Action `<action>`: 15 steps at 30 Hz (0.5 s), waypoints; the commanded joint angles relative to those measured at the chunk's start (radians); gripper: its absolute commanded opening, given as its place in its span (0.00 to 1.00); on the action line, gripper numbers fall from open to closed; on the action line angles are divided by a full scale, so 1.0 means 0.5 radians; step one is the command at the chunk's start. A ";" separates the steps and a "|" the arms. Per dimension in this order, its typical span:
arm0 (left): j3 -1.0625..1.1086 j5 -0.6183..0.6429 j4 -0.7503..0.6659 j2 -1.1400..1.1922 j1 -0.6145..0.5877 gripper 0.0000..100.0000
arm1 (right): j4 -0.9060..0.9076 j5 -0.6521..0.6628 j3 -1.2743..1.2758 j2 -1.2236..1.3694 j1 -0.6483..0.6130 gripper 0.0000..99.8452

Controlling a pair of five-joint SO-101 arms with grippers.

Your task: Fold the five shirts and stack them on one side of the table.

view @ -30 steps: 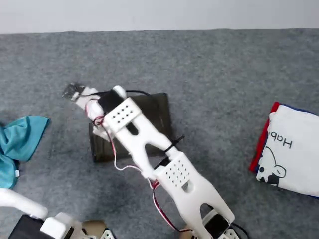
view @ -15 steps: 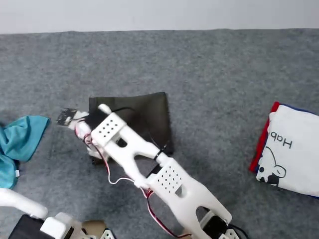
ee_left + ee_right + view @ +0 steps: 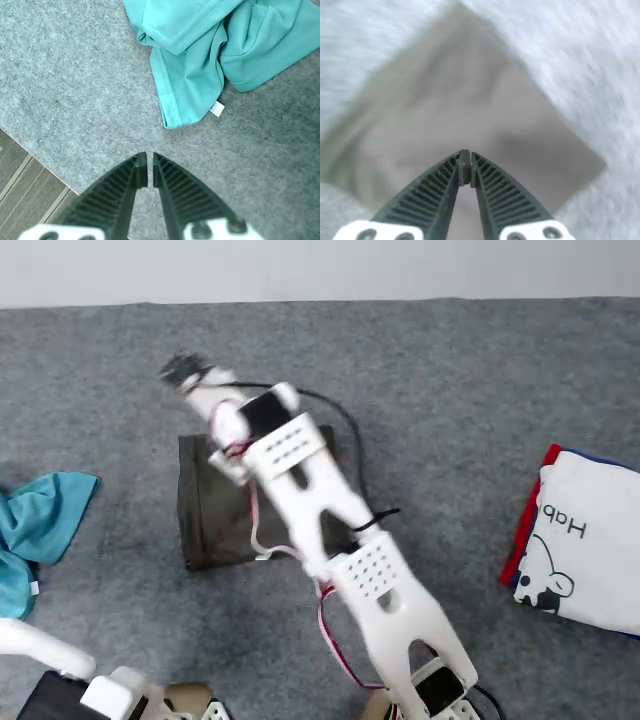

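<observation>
The table (image 3: 450, 390) has a soft grey cover. A white wall (image 3: 320, 270) is behind it. Past the table's edge is a brown plank floor (image 3: 20, 190).

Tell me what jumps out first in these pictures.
The white right arm sprawls diagonally across the middle of the table, over a folded dark olive shirt. At the right edge sits a folded stack topped by a white printed shirt; at the left edge a teal shirt lies crumpled.
</observation>
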 commanded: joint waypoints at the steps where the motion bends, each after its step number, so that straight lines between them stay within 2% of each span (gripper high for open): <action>1: -0.069 0.015 0.034 -0.074 -0.012 0.03 | 0.084 -0.129 0.224 -0.247 0.158 0.01; 4: -0.044 0.015 0.049 -0.074 -0.003 0.03 | 0.029 -0.187 0.430 -0.259 0.235 0.01; 10: 0.057 0.015 0.046 -0.077 0.000 0.03 | -0.318 -0.181 0.555 0.005 0.443 0.01; 15: 0.057 0.006 0.046 -0.077 -0.015 0.03 | -0.284 -0.181 0.516 0.140 0.594 0.01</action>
